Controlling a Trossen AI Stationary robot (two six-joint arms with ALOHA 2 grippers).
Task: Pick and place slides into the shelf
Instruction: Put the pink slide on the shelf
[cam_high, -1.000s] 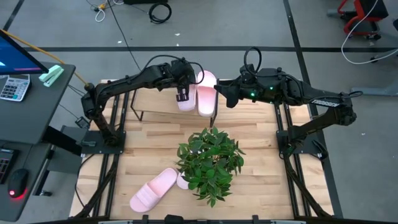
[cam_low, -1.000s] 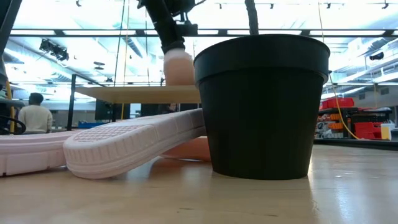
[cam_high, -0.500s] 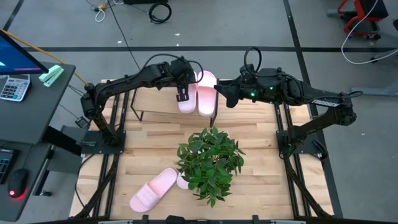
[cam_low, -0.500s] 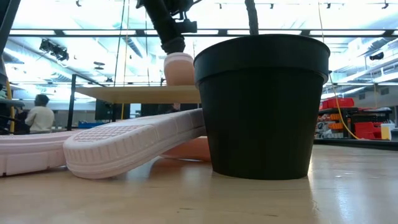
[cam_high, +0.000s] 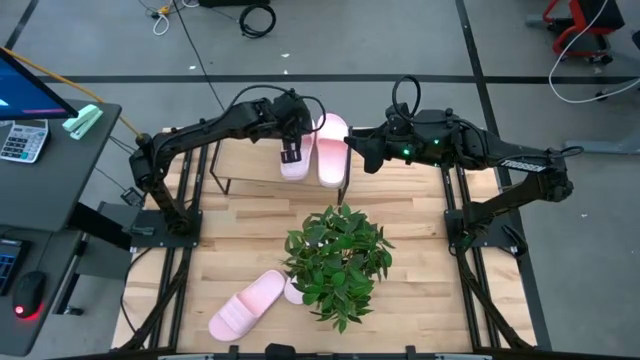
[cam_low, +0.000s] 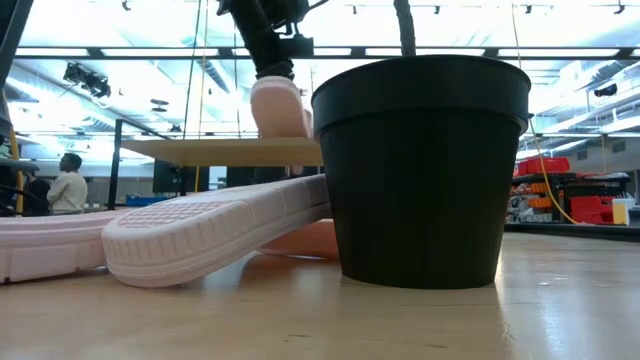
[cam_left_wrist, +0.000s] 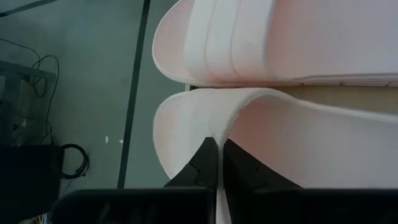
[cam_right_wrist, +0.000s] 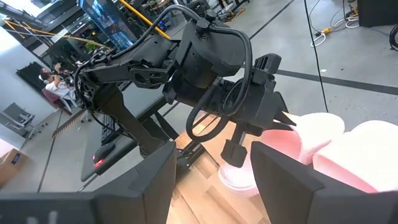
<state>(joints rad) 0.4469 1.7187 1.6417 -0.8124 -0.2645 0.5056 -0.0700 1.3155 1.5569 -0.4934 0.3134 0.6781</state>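
Here we see the left gripper (cam_high: 291, 155) pinched shut on the strap of a slide (cam_high: 295, 163) over the shelf (cam_high: 250, 168), which stands along the table's (cam_high: 420, 260) far edge. In the low view that slide (cam_low: 280, 108) is held at a tilt above the shelf board (cam_low: 220, 150). Just beside it, at the shelf's right end, a second slide (cam_high: 332, 150) rests on the board with its far end jutting past the shelf's far edge. The right gripper (cam_high: 352, 152) hovers next to that second slide with its jaws partly open, holding nothing. Near the table's front edge a third slide (cam_high: 246, 303) lies beside a potted plant (cam_high: 338, 260); a fourth (cam_low: 300, 240) peeks out from under it, against the pot.
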